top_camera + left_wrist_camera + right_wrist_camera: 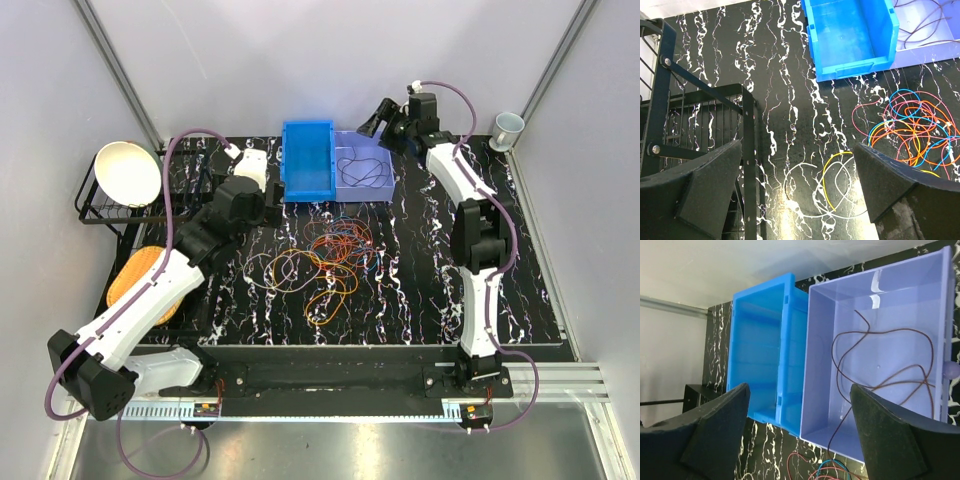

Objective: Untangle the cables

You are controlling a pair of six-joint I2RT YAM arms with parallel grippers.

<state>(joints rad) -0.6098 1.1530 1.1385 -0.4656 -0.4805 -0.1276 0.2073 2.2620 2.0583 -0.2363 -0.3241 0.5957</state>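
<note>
The cables [336, 252] lie in a loose tangle of mostly orange, red and blue loops mid-table, with white and yellow loops [283, 268] to their left. My left gripper [263, 205] is open and empty, hovering left of the pile. In the left wrist view its fingers [799, 147] straddle the white and yellow loops [840, 182] from above, with the tangle [912, 125] to the right. My right gripper [377, 122] is open and empty above the lavender bin [385, 190]. In the right wrist view [799, 387] a dark brown cable [880, 365] lies in that bin [817, 365].
A blue bin [308, 160] stands beside the lavender one at the back. A black wire rack [105, 212] with a white bowl [127, 172] is at the left, with a woven yellow object [140, 272] in front. A cup [507, 130] stands back right.
</note>
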